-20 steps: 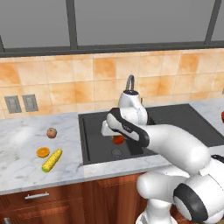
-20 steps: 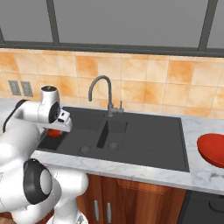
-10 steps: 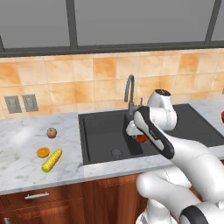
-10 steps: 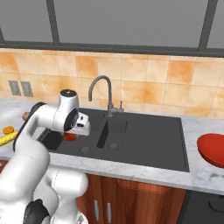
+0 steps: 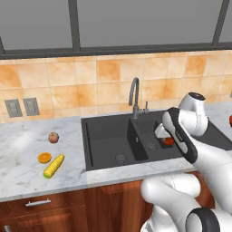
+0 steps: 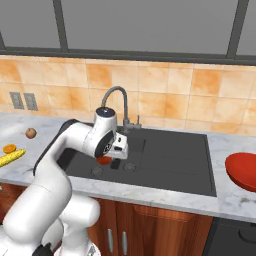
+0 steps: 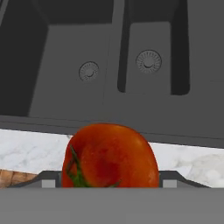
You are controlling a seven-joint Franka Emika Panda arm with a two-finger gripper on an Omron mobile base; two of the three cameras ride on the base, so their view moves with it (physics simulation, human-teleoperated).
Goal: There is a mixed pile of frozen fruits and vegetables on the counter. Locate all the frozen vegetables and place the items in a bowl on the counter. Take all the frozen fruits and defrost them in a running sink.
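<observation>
The gripper is clamped on the dark red tomato, and it hangs above the black sink, over the smaller basin on the right side. From the left base view the tomato peeks out red just below the white hand, with the gooseneck faucet standing behind and to the left. In the hand view the tomato sits big between the gripper tips, its green top turned to the lower left, and 2 drains show in the basins beyond it. Over on the left stretch of the marble surface, 3 items lie close together but apart: the reddish-tan apple farthest back, the orange half nearer, and the corn cob just beside it, angled. Far right, a red bowl rests on the surface.
</observation>
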